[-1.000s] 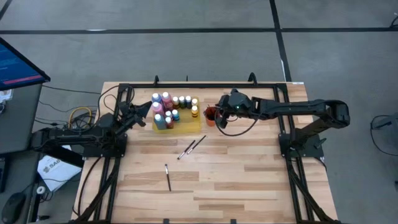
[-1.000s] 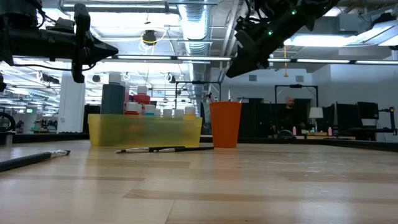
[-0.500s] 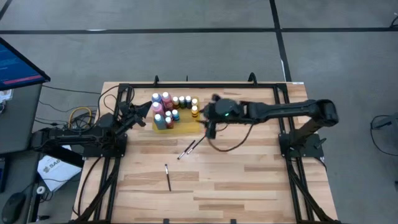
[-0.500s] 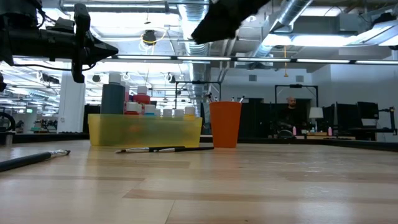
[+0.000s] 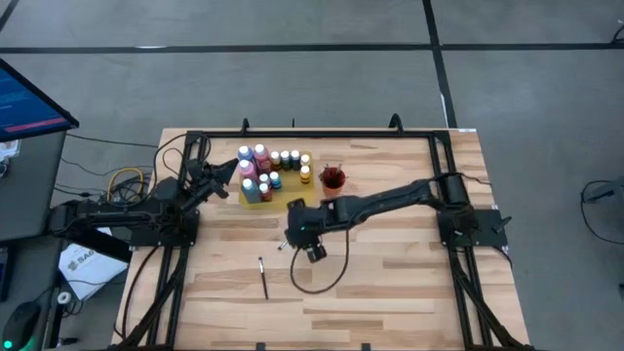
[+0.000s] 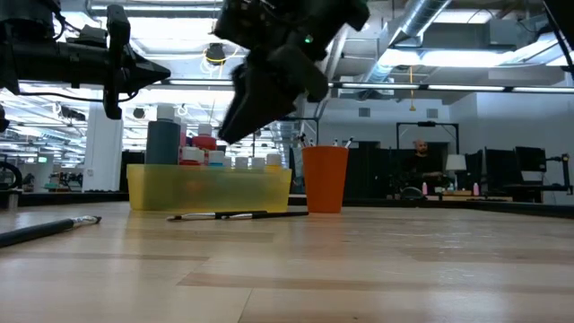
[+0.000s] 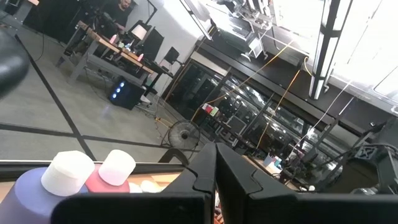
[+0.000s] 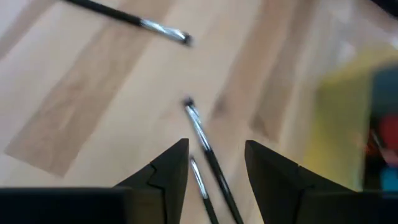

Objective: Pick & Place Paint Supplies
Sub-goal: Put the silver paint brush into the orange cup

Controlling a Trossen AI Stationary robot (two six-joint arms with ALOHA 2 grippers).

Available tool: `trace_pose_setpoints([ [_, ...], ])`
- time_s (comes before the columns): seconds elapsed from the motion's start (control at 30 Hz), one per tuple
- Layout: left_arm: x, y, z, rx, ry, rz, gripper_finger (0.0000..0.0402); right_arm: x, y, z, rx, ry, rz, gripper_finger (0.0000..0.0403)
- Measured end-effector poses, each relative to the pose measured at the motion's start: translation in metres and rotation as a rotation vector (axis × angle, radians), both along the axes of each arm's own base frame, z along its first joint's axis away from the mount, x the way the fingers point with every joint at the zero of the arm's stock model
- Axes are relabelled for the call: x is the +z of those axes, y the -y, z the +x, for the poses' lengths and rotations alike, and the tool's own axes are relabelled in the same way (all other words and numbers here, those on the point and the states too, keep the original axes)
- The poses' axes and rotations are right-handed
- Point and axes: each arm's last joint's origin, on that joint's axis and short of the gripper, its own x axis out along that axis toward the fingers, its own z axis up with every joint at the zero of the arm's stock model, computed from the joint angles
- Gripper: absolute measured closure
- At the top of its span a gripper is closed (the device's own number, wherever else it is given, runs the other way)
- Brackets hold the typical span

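The right gripper (image 5: 299,232) hung above the table's centre with its fingers (image 8: 168,167) apart and nothing between them, directly over two brushes (image 8: 202,140) lying side by side on the wood. A third brush (image 5: 263,277) lay apart at 7 o'clock from it. The paint bottles (image 5: 261,170) stood grouped in the yellow bin (image 5: 292,199) at 11 o'clock, beside the orange cup (image 5: 332,178). The left gripper (image 5: 222,175) waited closed and empty, just at 9 o'clock of the bottles.
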Motion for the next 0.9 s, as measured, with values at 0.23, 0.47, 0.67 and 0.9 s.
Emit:
trace_pose_setpoints([
  [0.23,0.0,0.0,0.0,0.0,0.0,0.0,0.04,-0.026,-0.003,0.017,0.104,-0.058,0.038,0.0261],
  [0.47,0.0,0.0,0.0,0.0,0.0,0.0,0.04,-0.053,0.007,0.026,0.132,-0.115,0.053,0.0271],
  [0.67,0.0,0.0,0.0,0.0,0.0,0.0,0.04,-0.06,0.009,0.025,0.159,-0.145,0.041,0.0271],
  [0.9,0.0,0.0,0.0,0.001,0.0,0.0,0.04,-0.06,0.014,0.026,0.158,-0.143,0.037,0.0279],
])
